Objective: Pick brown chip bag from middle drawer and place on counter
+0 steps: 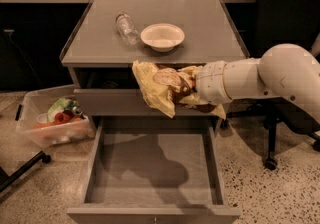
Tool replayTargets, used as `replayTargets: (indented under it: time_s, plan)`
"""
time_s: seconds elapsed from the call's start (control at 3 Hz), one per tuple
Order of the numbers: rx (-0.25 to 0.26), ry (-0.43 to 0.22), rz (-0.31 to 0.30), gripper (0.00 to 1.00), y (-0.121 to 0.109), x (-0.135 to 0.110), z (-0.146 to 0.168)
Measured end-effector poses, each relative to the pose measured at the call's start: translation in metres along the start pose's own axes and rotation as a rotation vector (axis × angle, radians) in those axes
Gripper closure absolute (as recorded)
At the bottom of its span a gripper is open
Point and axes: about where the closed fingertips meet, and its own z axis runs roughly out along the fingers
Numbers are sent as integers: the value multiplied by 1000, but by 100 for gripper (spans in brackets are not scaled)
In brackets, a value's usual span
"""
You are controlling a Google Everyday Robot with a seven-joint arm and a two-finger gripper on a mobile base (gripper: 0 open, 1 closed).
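The brown chip bag (159, 86) shows mostly its pale yellow-cream side with a brown patch. It hangs in the air in front of the cabinet, just below the counter's front edge. My gripper (189, 90) is shut on the bag's right part, mostly hidden by the crinkled foil, and the white arm (260, 78) reaches in from the right. The middle drawer (155, 170) is pulled out wide below, and its grey floor is bare. The counter (200, 18) is the grey top slab behind the bag.
A white bowl (162, 36) and a clear plastic bottle (126, 28) lying on its side sit on the counter's front left half. A clear bin (52, 120) with colourful items stands on the floor at left. A black office chair (285, 18) stands at right.
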Motion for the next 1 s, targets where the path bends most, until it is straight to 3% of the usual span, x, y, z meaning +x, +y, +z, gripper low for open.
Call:
replayTargets:
  time_s: [0.33, 0.67, 1.0]
  plan:
    - [49, -9, -71, 100, -28, -36, -23]
    - [137, -18, -159, 100, -74, -91, -52]
    - [217, -27, -174, 100, -131, -124, -70]
